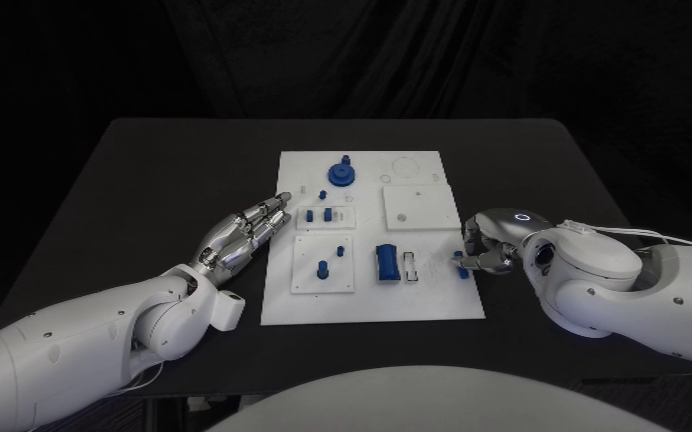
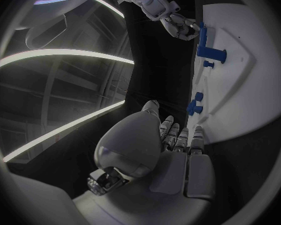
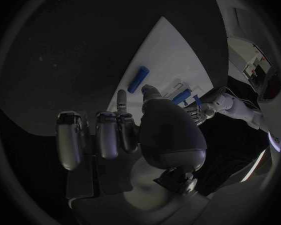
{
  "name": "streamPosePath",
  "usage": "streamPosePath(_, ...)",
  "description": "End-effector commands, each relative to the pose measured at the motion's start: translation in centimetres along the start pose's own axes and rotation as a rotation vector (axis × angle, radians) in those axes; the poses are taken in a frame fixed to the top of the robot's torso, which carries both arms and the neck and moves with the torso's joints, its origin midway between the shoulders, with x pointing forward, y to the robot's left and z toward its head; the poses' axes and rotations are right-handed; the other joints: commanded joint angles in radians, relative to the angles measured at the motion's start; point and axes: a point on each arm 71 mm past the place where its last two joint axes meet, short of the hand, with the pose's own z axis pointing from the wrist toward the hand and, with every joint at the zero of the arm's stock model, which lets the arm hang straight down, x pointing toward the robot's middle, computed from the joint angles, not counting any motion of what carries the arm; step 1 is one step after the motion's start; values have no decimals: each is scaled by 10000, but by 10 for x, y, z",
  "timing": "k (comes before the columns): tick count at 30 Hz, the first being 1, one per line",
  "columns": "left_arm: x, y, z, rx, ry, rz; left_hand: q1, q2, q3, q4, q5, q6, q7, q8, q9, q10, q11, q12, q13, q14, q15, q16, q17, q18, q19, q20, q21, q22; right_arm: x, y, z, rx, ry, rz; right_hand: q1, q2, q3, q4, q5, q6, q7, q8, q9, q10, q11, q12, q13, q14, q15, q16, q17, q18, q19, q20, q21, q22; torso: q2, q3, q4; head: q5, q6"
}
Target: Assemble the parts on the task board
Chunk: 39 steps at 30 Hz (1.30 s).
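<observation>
The white task board (image 1: 368,297) lies mid-table. On it are a round blue knob (image 1: 342,173), small blue pegs (image 1: 319,215), a blue block (image 1: 388,261) and a slim blue bar (image 1: 460,258) near its right edge. My right hand (image 1: 488,242) sits curled at that edge. In the right wrist view the blue bar (image 3: 139,79) lies flat on the board (image 3: 172,50), its near end just off the tips of my right hand (image 3: 147,130). My left hand (image 1: 245,232) stretches flat and empty along the board's left edge.
White raised plates (image 1: 418,205) stand on both halves of the board. The left wrist view shows my left hand (image 2: 159,150) beside the board (image 2: 240,85), with the right hand (image 2: 175,22) across it. Black tabletop surrounds the board.
</observation>
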Motion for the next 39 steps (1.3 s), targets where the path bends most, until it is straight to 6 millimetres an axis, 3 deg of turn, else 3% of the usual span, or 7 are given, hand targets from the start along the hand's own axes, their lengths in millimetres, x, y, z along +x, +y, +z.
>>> streamPosePath(1, 2, -3, 1, 526, 41, -80, 49, -58, 57, -13, 58, 9, 0, 59, 12, 28, 50, 50, 14, 14, 11, -36, -15, 204, 18, 70, 51, 5, 2, 0, 0, 133, -38, -287, -80, 37, -52, 10, 29, -51, -36, 82, 48, 1021, -74, 25, 2632, 1056, -90, 61, 2635, -69, 1049, -90, 41, 2624, -2, -2, 6, 18, -1)
streamPosePath(11, 2, -3, 1, 479, 80, -107, 54, -60, 63, -14, 44, 17, 9, 60, 13, 27, 58, 54, 14, 14, 20, -36, -15, 204, 27, 78, 57, 17, 9, 5, 2, -78, 97, -317, -64, 207, 32, -16, 491, 179, -123, 194, 273, 1021, -96, 25, 2632, 1056, -120, 61, 2635, -74, 1058, -111, 58, 2630, 5, -2, 8, 13, -1)
streamPosePath(18, 2, -3, 1, 453, 112, -133, 66, -59, 76, -20, 32, 35, 36, 64, 15, 31, 84, 76, 17, 14, 37, -36, -15, 204, 31, 96, 60, 20, 12, 6, 4, -118, 265, -427, 391, 151, 358, -76, 1895, 383, -151, -173, 314, 1021, -125, 25, 2632, 1056, -153, 61, 2635, -74, 1058, -145, 58, 2630, 1, -1, 14, 18, -1)
streamPosePath(21, 3, -2, 1, 446, 121, -140, 66, -59, 76, -20, 32, 35, 36, 64, 15, 31, 84, 76, 17, 14, 37, -36, -15, 204, 31, 96, 60, 20, 15, 8, 4, -210, 368, -389, 820, 107, 727, -143, 2786, 503, -154, -391, 327, 1021, -133, 25, 2632, 1056, -166, 61, 2635, -74, 1057, -160, 56, 2629, 1, -2, 9, 36, -1)
streamPosePath(25, 3, -2, 1, 436, 132, -150, 86, -62, 98, -30, 9, 95, 85, 79, 23, 44, 131, 106, 22, 14, 64, -36, -15, 203, 38, 121, 64, 24, 19, 12, 5, -284, 769, -107, 1349, 91, 1245, -340, 3449, 576, -107, -616, 347, 1021, -112, 25, 2632, 1056, -149, 61, 2635, -55, 1021, -157, -5, 2605, 4, -2, 10, 52, -1)
streamPosePath(30, 4, -2, 2, 437, 154, -166, 99, -65, 110, -37, 1, 153, 117, 93, 31, 52, 154, 122, 24, 14, 77, -36, -15, 202, 41, 131, 66, 26, 23, 17, 7, -321, 1105, 147, 1595, -1, 1522, -509, 3635, 566, -54, -756, 361, 1021, -67, 25, 2632, 1056, -112, 61, 2635, -45, 1003, -127, -36, 2592, 4, -2, 11, 57, -1)
streamPosePath(39, 5, -2, 2, 432, 183, -186, 125, -69, 138, -51, -16, 235, 162, 117, 41, 82, 202, 204, 36, 14, 96, -36, -15, 200, 47, 147, 69, 29, 31, 15, 12, 261, 2087, 1188, 1858, -156, 1842, -880, 3000, 816, -5, -983, 378, 1021, -9, 25, 2632, 1056, -63, 61, 2635, -57, 1025, -71, 1, 2607, 6, 1, 16, 94, -1)
